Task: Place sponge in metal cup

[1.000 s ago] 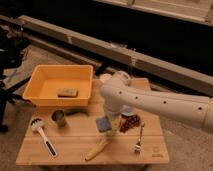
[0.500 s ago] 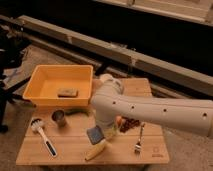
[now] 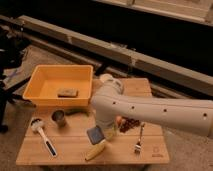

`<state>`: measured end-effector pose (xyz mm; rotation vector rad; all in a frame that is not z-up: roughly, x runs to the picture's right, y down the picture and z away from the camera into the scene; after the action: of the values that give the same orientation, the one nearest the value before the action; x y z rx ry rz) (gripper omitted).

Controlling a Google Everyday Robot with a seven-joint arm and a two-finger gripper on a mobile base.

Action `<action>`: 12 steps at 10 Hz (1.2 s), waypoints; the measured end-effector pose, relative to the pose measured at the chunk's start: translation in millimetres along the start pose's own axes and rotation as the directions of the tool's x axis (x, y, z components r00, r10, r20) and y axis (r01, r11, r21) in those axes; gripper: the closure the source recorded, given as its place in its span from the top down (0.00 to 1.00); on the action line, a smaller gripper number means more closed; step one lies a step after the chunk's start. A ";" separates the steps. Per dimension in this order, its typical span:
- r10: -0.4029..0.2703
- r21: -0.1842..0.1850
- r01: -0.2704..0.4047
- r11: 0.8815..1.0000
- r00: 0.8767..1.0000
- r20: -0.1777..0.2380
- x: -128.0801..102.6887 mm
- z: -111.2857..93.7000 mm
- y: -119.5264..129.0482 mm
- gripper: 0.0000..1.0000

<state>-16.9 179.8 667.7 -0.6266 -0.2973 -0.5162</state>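
My gripper (image 3: 97,130) hangs from the white arm over the middle of the wooden table and is shut on the sponge (image 3: 93,135), a small blue-grey square pad held well above the table top. The metal cup (image 3: 59,118), a small shiny cylinder, stands upright on the table to the left of the gripper, about a cup's width or two away, just in front of the yellow bin. The arm hides most of the gripper's body.
A yellow bin (image 3: 37,80) at the back left holds a brownish block (image 3: 67,92). A white-headed brush (image 3: 42,135) lies at the front left. A banana (image 3: 95,149) lies just below the sponge. A fork (image 3: 139,141) and a dark reddish item (image 3: 131,124) lie to the right.
The gripper has carried the sponge to the left, from near the table's middle towards its front, closer to the banana. In the last half second it hardly moved.
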 end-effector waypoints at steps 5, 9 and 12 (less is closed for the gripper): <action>0.034 0.056 -0.034 0.998 0.999 -0.001 4.5 -3.0 -27.5 0.00; 0.025 0.119 -0.025 0.993 1.000 0.003 -18.3 -9.2 -80.1 0.00; -0.021 0.133 0.021 0.991 1.000 -0.002 -44.4 -5.7 -114.3 0.00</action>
<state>-115.2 113.6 699.8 -0.4939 -0.3351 -0.5122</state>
